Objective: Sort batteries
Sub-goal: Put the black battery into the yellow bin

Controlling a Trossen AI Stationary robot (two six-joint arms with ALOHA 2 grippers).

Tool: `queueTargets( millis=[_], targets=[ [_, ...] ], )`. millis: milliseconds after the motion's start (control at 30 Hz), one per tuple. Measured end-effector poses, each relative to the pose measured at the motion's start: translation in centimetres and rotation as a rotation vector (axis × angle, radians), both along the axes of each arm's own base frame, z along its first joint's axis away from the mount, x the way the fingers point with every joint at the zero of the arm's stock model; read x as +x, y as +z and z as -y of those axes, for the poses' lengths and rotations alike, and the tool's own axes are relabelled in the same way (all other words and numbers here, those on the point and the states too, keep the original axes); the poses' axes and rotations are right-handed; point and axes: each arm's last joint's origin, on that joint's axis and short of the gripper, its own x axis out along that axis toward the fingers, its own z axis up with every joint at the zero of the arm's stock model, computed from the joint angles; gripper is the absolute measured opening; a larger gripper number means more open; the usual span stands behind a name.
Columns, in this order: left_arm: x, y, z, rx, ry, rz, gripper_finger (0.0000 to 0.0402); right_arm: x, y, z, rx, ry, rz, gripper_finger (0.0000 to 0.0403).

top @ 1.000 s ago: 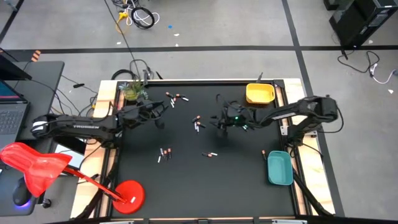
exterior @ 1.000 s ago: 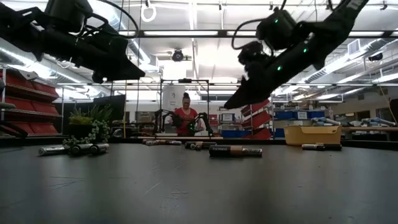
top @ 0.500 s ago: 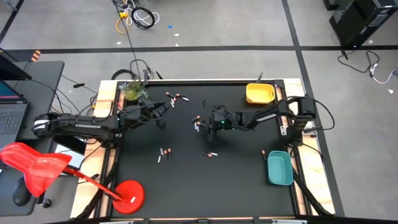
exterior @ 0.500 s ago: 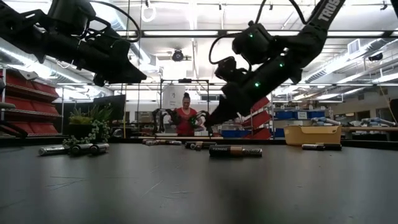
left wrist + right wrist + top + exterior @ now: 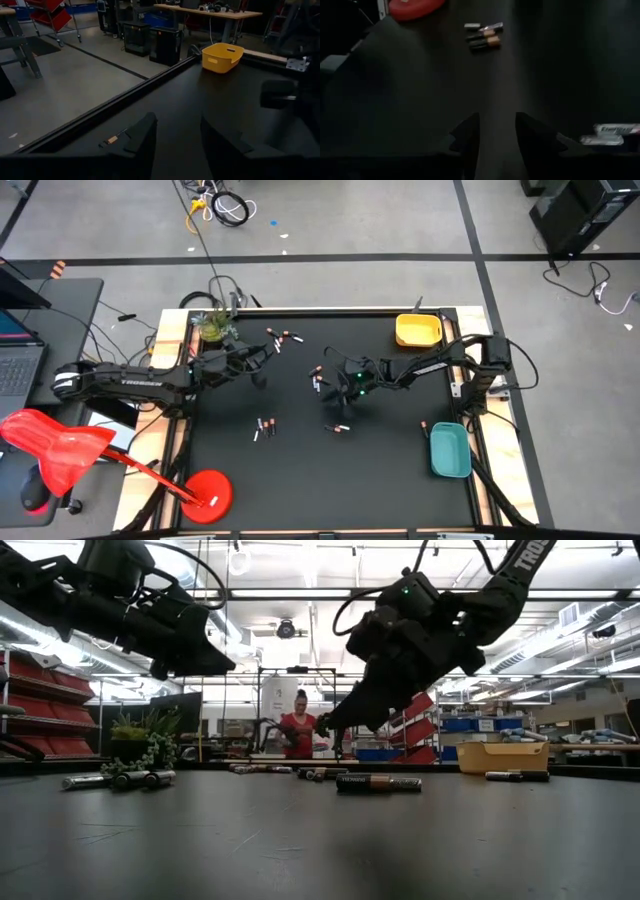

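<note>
Grey concrete floor (image 5: pixel 330 240) crossed by dark lines; red shelving (image 5: pixel 40 705) at nine o'clock under bright ceiling strip lights (image 5: pixel 290 593).

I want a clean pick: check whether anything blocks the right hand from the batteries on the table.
Nothing visible does: only bare black table lies between the open right hand and the batteries ahead.
</note>
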Motion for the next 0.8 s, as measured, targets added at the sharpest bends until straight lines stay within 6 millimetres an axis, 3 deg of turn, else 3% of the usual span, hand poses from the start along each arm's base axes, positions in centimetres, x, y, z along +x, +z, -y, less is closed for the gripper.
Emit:
queueTargets(
  millis=[333, 600, 800],
  targets=[
    [-0.1, -0.3, 0.0, -0.021, 0.003, -0.02, 0.0156, -4.6, 0.7, -1.2, -0.008, -0.107, 0.12, 0.013],
    [0.0, -0.1, 0.1, -0.023, -0.023, -0.003, 0.0156, -9.2, -0.6, -1.4, 0.195, -0.079, 0.232, 0.0126],
    [0.1, 0.1, 0.1, -0.018, -0.032, 0.026, 0.0156, -9.2, -1.8, -4.7, 0.243, -0.142, 0.176, 0.0118]
  ],
)
